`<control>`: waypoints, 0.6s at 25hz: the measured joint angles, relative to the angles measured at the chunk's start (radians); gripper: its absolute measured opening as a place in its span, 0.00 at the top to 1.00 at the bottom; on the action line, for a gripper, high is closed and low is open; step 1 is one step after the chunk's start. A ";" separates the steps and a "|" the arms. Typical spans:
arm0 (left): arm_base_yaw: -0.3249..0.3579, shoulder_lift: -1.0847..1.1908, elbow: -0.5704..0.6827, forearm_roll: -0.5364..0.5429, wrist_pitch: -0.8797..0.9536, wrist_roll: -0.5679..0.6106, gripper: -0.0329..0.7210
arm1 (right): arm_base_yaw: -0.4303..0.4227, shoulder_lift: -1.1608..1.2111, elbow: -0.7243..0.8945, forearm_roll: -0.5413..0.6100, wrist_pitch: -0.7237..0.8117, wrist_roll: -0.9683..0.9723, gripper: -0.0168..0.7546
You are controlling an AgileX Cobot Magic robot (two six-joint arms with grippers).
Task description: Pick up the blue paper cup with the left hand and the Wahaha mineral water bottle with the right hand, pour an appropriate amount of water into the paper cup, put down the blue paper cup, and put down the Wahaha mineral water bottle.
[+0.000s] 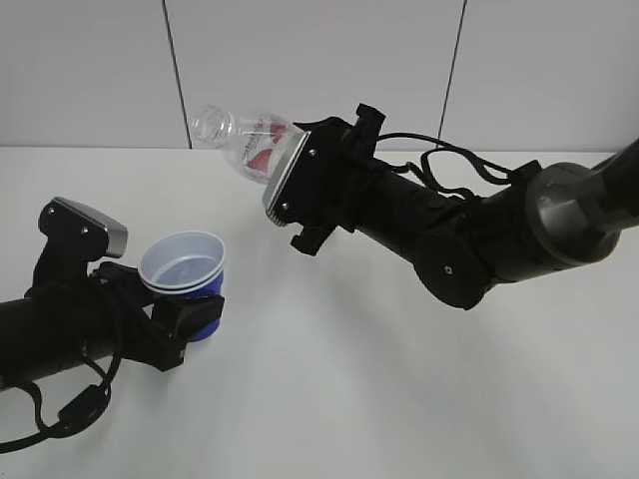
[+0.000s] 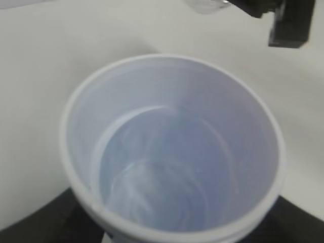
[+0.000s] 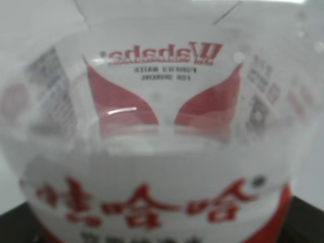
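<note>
Overhead, ribbed clear bottle (image 1: 240, 140); tapered blue cup (image 1: 187, 274).

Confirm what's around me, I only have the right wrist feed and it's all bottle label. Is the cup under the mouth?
Observer: No. In the exterior view the blue cup sits low and left of the bottle; the open mouth points left, well above it and off to the cup's right.
Operator: Is the cup being held?
Observer: Yes, the left pincer grips its lower body, and the cup is upright.
Operator: Anything in the cup?
Observer: The left wrist view looks straight into it: pale inside, with faint swirly reflections at the bottom. Could be a little water; I cannot tell.
</note>
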 joint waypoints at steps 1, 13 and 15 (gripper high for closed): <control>0.000 0.000 0.000 -0.024 -0.002 0.000 0.29 | 0.000 0.000 0.000 0.010 0.000 0.027 0.34; 0.038 0.065 -0.046 -0.206 -0.073 0.065 0.29 | 0.000 0.000 0.000 0.125 0.000 0.361 0.34; 0.057 0.091 -0.075 -0.208 -0.075 0.068 0.29 | 0.000 0.000 0.000 0.125 0.000 0.403 0.34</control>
